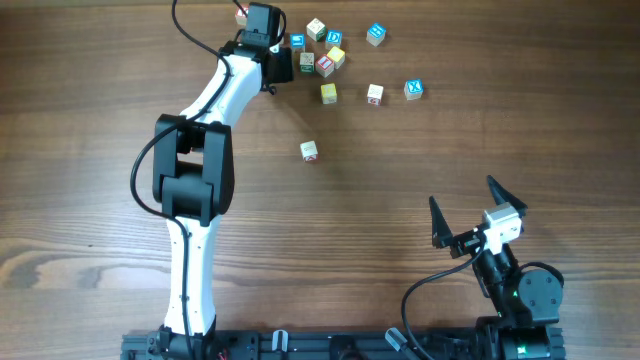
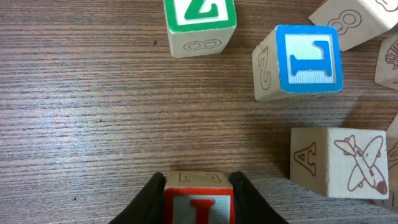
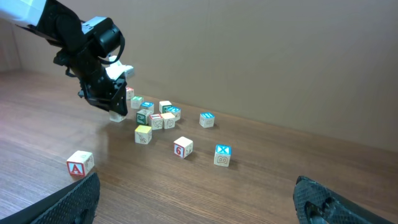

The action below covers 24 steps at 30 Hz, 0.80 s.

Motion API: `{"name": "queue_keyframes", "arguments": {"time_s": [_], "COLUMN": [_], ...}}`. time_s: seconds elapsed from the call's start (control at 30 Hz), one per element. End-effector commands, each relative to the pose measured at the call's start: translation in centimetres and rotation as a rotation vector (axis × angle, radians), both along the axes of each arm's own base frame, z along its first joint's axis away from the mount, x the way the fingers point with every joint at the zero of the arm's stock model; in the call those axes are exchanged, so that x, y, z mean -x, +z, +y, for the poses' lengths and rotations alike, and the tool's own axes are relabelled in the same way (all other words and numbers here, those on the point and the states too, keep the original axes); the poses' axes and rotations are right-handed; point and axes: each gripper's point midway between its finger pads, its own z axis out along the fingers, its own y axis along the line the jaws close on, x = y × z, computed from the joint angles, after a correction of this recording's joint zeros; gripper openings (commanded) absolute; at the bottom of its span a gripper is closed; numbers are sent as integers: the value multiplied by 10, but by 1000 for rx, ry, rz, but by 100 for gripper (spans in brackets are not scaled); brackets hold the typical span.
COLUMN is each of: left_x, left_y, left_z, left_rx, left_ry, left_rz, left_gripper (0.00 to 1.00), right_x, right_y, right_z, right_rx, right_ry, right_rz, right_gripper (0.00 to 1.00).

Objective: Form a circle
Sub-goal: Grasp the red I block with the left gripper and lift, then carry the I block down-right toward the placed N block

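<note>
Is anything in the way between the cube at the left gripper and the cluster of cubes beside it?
Nothing visible does. The left gripper grips a red-lettered cube. Only bare table lies between it and the nearest cubes ahead: green Z cube, blue I cube, airplane cube.

Left wrist: red-lettered cube (image 2: 199, 202) at 6 o'clock cropped by the bottom edge, letter half gone. Left tool (image 2: 199, 182) fingers (image 2: 146, 205) flanking it are cropped too. Green Z cube (image 2: 200, 25) at 12 o'clock clipped on top. Number-8 cube (image 2: 351, 22) at 1 o'clock clipped. Edge cube (image 2: 390, 62) at 3 o'clock mostly out of frame, picture unreadable. Overhead: the left tool covers the red-lettered cube, and a half-hidden cube (image 1: 241, 15) sits at its 11 o'clock. Some cluster letters too small to read. Right wrist: right tool (image 3: 196, 180) fingers (image 3: 68, 202) cropped at 5 and 7 o'clock.
</note>
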Motion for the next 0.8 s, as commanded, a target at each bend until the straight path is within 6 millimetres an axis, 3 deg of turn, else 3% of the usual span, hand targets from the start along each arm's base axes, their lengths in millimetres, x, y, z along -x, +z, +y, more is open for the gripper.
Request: {"name": "queue_keyframes", "arguments": {"time_s": [0.0,0.13,0.2,0.37,0.47,0.6,0.77], "left_x": [-2,14,35,90,130,184,214], "left_y": [43,87,123,169,170,150,126], "left_z": [2,6,11,24,33,46,52], "left_rx": [-2,1,3,9,-12,-69,-89], "left_ry": [4,7,14,58,83,106,156], "left_rz": [-54,-55,-45,46,173,404,538], "left_gripper": [17,17,15,13,13,14,14], "right_x": [0,0,0,0,0,0,0], "right_y": [2,2,2,2,2,2,2], "right_z": [0,0,0,0,0,0,0], "right_rx": [3,3,3,2,3,2,3], "right_ry": [0,0,0,0,0,0,0], "right_rz": [-9,-9,-9,-9,-9,-9,-9], "right_gripper": [100,100,100,100,100,100,100]}}
